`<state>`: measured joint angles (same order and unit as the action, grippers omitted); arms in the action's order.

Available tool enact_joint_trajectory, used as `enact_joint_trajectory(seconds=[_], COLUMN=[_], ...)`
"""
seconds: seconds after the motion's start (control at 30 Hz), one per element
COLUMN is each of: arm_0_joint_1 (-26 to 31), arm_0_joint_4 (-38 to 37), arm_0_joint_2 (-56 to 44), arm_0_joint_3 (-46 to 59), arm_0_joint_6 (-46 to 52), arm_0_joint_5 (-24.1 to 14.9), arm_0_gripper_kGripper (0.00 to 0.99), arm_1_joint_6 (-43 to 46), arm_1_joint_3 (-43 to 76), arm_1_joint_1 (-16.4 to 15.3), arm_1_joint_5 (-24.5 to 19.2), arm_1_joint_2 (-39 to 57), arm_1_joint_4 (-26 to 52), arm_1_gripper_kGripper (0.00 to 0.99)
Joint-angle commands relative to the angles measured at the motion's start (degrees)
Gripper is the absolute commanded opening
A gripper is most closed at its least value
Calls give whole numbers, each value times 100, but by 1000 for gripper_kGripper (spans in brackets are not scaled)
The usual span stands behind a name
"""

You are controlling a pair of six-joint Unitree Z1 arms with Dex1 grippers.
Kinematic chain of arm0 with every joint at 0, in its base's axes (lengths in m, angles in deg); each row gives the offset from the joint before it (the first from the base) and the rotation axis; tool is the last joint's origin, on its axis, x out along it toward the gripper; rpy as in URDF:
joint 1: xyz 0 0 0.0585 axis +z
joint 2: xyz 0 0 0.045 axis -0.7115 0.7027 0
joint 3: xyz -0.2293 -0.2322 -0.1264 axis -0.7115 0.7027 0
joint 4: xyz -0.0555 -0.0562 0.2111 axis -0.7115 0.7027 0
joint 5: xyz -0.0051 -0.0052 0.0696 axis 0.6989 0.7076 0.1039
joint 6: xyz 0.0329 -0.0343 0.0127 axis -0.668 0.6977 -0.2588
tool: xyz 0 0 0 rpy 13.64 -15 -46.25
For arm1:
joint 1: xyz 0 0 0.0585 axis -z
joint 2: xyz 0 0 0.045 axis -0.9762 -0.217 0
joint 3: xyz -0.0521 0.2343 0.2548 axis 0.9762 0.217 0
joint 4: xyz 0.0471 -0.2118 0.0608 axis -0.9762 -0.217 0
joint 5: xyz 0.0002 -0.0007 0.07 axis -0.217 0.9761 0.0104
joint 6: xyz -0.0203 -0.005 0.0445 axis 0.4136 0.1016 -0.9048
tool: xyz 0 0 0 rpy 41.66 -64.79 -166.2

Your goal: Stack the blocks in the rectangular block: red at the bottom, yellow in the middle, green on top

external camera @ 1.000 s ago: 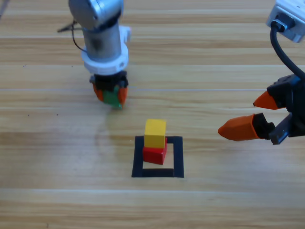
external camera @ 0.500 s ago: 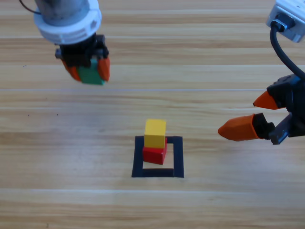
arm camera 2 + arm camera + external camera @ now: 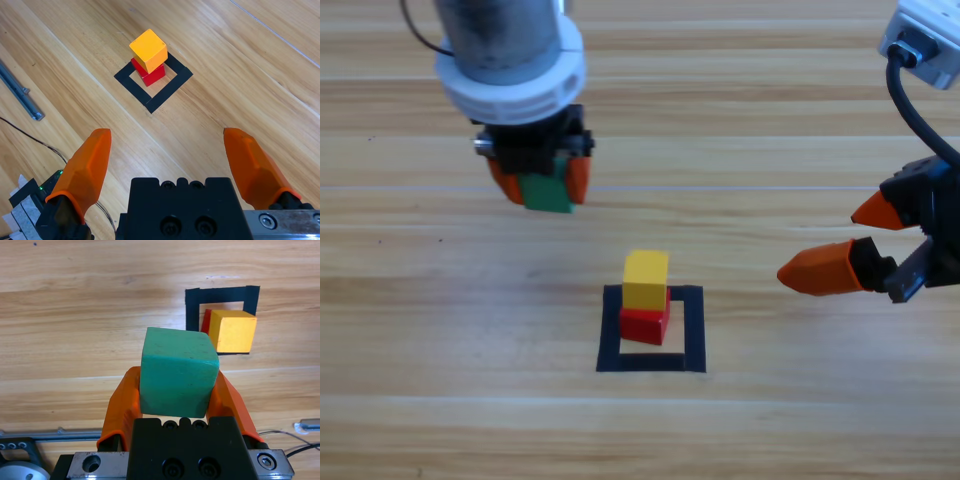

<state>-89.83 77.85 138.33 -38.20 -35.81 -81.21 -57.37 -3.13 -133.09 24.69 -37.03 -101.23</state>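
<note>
The left claw [image 3: 540,180], upper left, squeezes the green cube [image 3: 548,192] in the air. The yellow cube [image 3: 646,279] sits on the red cube [image 3: 644,325] inside the black tape rectangle [image 3: 651,361], middle. Only green is left. The right claw [image 3: 855,240] waits spread apart.

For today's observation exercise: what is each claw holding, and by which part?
Left claw: green cube, gripped by two opposite side faces. Right claw: open, holding nothing.

Teal-green cube [image 3: 178,372], yellow cube [image 3: 646,279], red cube [image 3: 645,325], black tape outline [image 3: 691,330]
</note>
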Motion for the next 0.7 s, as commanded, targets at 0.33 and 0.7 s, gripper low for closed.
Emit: enact_joint_trajectory(seconds=[0.33,0.7], arm_0_joint_1=[-456,-571], arm_0_joint_4=[162,180], arm_0_joint_2=[1037,1284], arm_0_joint_3=[-727,-947], arm_0_joint_6=[398,478], arm_0_joint_5=[85,129], arm_0_gripper_kGripper=[0,0], arm_1_joint_6=[67,67], arm_1_joint_3=[153,153], arm_1_joint_1=[157,157], arm_1_joint_5=[-28,-28], arm_1_joint_2=[-231,-222], arm_1_joint_4=[70,70], arm_1_gripper_kGripper=[985,985])
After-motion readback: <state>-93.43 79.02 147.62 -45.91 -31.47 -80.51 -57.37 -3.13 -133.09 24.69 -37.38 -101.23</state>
